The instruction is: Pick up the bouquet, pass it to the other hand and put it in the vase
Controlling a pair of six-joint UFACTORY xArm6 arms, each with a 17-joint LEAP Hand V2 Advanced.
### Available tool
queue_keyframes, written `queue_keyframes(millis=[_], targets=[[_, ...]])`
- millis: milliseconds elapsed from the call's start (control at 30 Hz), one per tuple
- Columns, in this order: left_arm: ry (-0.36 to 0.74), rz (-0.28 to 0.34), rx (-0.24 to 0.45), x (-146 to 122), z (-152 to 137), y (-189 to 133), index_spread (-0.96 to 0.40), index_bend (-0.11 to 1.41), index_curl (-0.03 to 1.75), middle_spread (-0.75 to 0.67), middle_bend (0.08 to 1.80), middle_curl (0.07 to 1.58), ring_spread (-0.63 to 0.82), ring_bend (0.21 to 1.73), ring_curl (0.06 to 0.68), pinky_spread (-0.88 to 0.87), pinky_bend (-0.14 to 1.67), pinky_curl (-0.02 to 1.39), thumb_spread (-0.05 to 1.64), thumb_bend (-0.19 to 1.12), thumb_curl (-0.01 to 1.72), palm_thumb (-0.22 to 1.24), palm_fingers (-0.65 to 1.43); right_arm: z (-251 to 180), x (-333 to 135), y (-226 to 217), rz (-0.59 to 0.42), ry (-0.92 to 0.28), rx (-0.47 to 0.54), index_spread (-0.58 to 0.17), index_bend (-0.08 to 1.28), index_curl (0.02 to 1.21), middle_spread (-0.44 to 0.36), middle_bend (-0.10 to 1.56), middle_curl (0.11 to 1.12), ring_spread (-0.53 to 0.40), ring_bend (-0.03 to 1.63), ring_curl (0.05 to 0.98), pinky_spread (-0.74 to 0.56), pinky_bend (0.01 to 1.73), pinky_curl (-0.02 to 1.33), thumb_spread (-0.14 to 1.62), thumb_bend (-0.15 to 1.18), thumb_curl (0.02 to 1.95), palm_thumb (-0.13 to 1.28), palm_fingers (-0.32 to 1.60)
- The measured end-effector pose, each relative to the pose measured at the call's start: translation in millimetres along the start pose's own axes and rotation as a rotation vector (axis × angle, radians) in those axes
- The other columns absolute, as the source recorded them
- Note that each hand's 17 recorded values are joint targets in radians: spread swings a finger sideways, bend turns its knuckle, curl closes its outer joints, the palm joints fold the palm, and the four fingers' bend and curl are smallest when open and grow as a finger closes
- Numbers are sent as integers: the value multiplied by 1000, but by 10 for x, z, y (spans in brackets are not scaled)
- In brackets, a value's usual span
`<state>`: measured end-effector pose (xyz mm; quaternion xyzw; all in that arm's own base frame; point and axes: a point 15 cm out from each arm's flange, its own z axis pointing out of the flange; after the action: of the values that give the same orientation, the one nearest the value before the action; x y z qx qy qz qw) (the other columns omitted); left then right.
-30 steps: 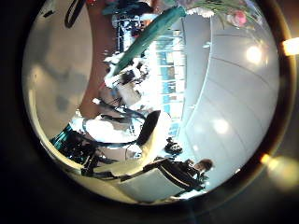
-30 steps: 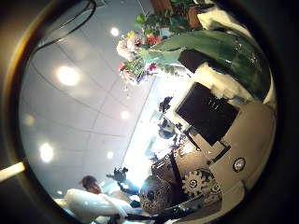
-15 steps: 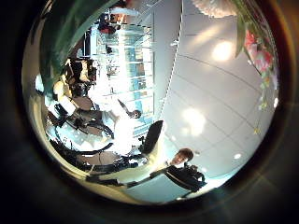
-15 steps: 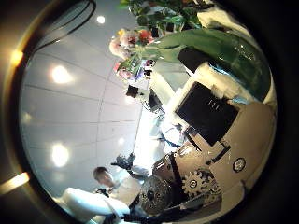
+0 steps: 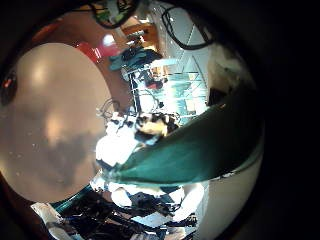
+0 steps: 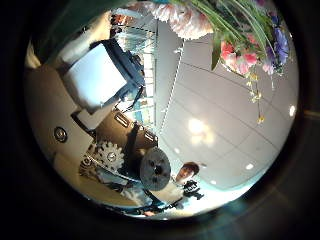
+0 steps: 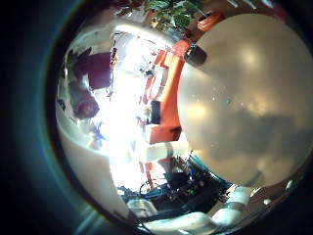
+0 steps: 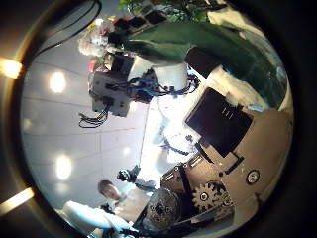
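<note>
The bouquet [image 8: 213,50] has a green wrap that looks smooth and glossy like plastic film, while its pink blooms [image 6: 235,55] look soft and matt. The right hand [image 8: 233,134] is built of smooth white and matt black plastic parts with a grey toothed gear. The round surface [image 7: 240,93] looks smooth and faintly shiny.

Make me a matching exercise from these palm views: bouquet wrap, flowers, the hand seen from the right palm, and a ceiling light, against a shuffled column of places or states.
1. bouquet wrap
2. flowers
3. hand
4. ceiling light

A. lit
B. beside the bouquet's flower end
C. sweeping close across the left little finger side view
D. spread along the left thumb side view's edge

Pairs: 1-C, 2-D, 3-B, 4-A.
</note>
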<state>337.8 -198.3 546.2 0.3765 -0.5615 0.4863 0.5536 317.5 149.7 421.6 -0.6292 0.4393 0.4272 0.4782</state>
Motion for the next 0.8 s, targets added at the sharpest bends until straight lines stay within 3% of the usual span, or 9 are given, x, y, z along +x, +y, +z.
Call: queue_keyframes(millis=[67, 200, 300, 367, 500, 600, 800], targets=[[-2, 25, 8, 22, -3, -12, -426, 606, 670, -388, 1021, 847, -410, 1419, 470, -429, 1153, 726, 1001, 196, 559, 992, 1137, -37, 86, -12, 27, -3, 18, -223, 1159, 846, -139, 1335, 774, -200, 1415, 698, -233, 1240, 846, 914, -52, 1116, 889, 1054], [-22, 77, 29, 150, -60, -55, -515, 709, 788, -440, 1087, 899, -413, 1485, 505, -477, 1184, 795, 1025, 201, 610, 1021, 1061, -251, 207, -55, 60, -2, 76, -280, 867, 793, -164, 1182, 724, -226, 1368, 662, -363, 1192, 790, 958, -52, 960, 795, 753], [-63, 141, 87, 342, -265, -117, -564, 746, 866, -466, 1123, 929, -408, 1526, 526, -503, 1192, 852, 1038, 201, 646, 1031, 1019, -287, 261, -72, 75, -6, 87, -324, 619, 718, -175, 1068, 682, -247, 1346, 622, -444, 1212, 735, 980, -40, 874, 768, 594], [-101, 191, 129, 507, -354, -170, -590, 765, 915, -480, 1143, 945, -405, 1549, 537, -514, 1195, 889, 1050, 203, 670, 1037, 993, -335, 305, -87, 83, -10, 99, -349, 540, 685, -182, 981, 657, -253, 1316, 604, -459, 1211, 715, 987, -32, 829, 764, 490], [-173, 277, 207, 803, -541, -279, -630, 782, 1001, -496, 1172, 969, -395, 1593, 553, -539, 1200, 958, 1068, 206, 717, 1047, 956, -417, 346, -98, 94, -9, 120, -374, 478, 630, -173, 864, 608, -247, 1208, 551, -347, 1092, 682, 998, -30, 751, 752, 255], [-232, 350, 271, 1080, -758, -325, -651, 787, 1058, -503, 1192, 983, -386, 1617, 561, -555, 1196, 1007, 1076, 201, 747, 1045, 931, -432, 353, -100, 88, -9, 123, -383, 479, 604, -155, 799, 577, -231, 1143, 515, -231, 1004, 651, 1001, -30, 706, 745, 183], [-307, 417, 405, 1318, -1240, -417, -681, 784, 1150, -511, 1218, 999, -375, 1644, 566, -582, 1184, 1091, 1093, 193, 801, 1044, 908, -439, 366, -110, 98, -11, 128, -371, 417, 545, -96, 651, 501, -136, 994, 445, 38, 930, 602, 999, -27, 641, 743, 51]])
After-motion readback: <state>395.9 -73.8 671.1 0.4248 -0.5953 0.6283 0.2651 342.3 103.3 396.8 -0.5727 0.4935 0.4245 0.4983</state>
